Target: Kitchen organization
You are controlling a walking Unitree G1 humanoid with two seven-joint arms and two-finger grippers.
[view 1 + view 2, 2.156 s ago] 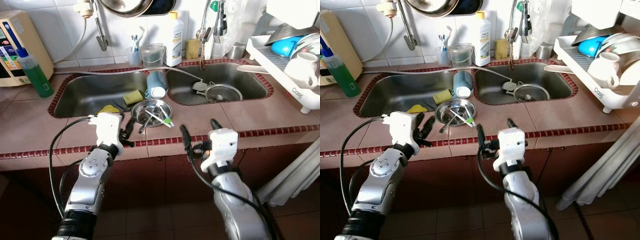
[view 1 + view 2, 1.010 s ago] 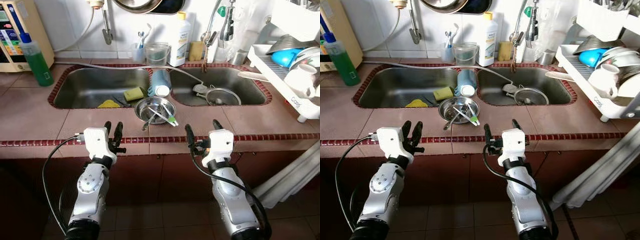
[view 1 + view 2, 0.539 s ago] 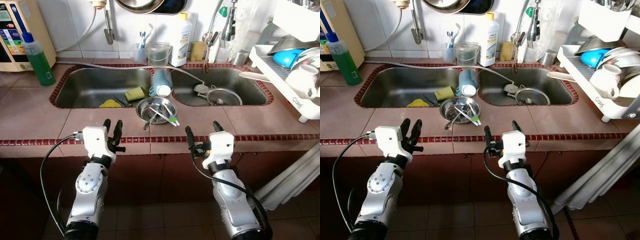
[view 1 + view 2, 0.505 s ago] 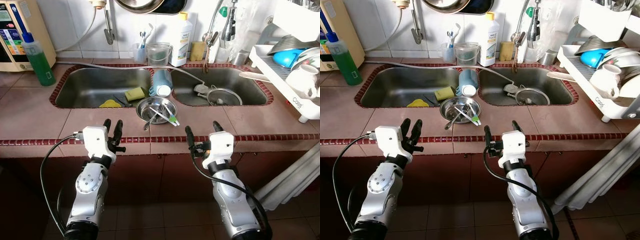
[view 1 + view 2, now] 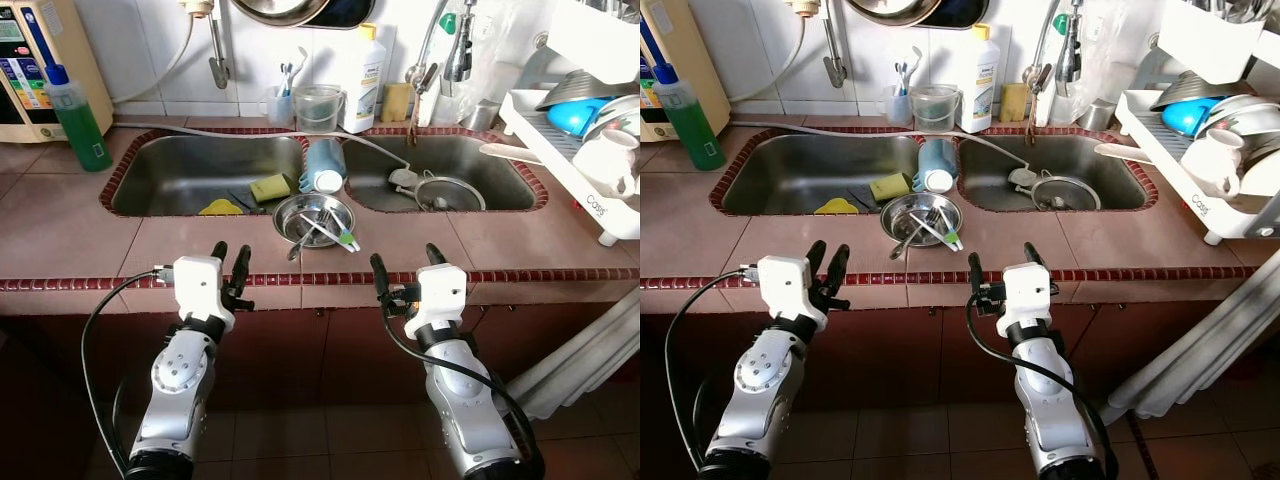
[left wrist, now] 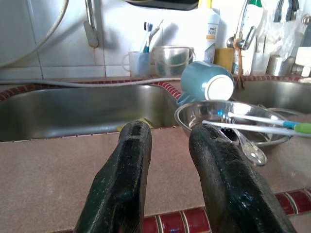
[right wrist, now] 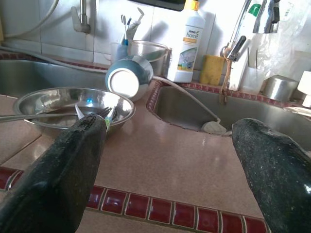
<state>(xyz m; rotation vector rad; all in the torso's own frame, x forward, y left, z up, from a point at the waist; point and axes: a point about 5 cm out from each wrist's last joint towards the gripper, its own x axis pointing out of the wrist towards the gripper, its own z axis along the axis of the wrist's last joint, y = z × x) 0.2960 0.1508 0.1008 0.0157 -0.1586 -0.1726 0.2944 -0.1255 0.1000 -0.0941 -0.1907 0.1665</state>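
Counter [image 5: 70, 235]: pink tiles with a dark red edge strip, carrying a double sink; the steel bowl sits on it at the front of the divider between the two basins.
Sink [image 5: 190, 175]: the left basin holds a yellow sponge [image 5: 268, 188] just behind and to the left of the bowl; the right basin holds a strainer [image 5: 448, 192], off to the bowl's right.
Dish rack [image 5: 585, 205]: white, well apart from the bowl on its far right, loaded with crockery.
Steel bowl [image 5: 314, 219]: shallow, thin metal, probably light and stiff but slick; I'd take it by the rim, since the loose things inside could slide or rattle out if it tips.
Blue mug [image 5: 321, 166]: on its side just behind the bowl, on the divider; ceramic by the look, so likely breakable and inclined to roll; the body or handle is the place to hold.
Utensils [image 5: 325, 231]: cutlery and a green-tipped brush lying crossed in the bowl, thin and slippery, fiddly to pinch singly.
Left gripper [image 5: 229, 266]: at the counter's front edge, in front and to the left of the bowl; jaws narrowly parted, holding nothing.
Right gripper [image 5: 404, 271]: at the front edge, in front and to the right of the bowl; jaws spread wide, touching nothing.
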